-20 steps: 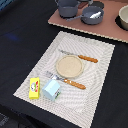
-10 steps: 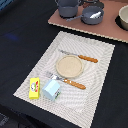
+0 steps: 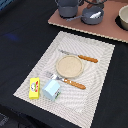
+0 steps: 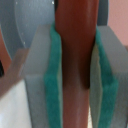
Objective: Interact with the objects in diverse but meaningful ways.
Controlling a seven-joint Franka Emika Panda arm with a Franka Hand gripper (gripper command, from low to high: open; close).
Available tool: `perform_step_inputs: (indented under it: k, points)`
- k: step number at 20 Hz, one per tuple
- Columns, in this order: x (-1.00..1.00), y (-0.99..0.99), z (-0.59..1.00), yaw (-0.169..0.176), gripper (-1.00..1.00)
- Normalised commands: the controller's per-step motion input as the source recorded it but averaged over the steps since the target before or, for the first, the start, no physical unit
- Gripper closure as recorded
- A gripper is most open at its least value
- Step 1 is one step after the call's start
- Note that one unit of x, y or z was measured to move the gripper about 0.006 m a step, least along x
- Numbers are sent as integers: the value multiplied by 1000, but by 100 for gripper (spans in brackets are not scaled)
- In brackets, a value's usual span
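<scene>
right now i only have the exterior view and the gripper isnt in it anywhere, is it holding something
Observer: Yes. In the wrist view the gripper is shut on a reddish-brown handle.

Operator: is the grip centred or just pinching an edge

Observer: Centred. The green pads touch the handle on both sides, and it runs straight between them.

Operator: can you see what the handle belongs to

Observer: Not for sure. There is a grey surface behind the handle, but it is too blurred to name.
</scene>
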Motion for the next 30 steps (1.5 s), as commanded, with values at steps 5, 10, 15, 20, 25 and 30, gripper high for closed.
perform_step_inputs:
  k: [5,10,15,20,25,30]
  points:
    - [242,457,-144,-5,100]
    - [99,221,167,-9,-100]
    - [95,80,843,-39,-100]
    - [5,-11,1000,-43,-100]
    - [-114,-491,990,-42,-100]
    - [-208,-889,351,-4,-100]
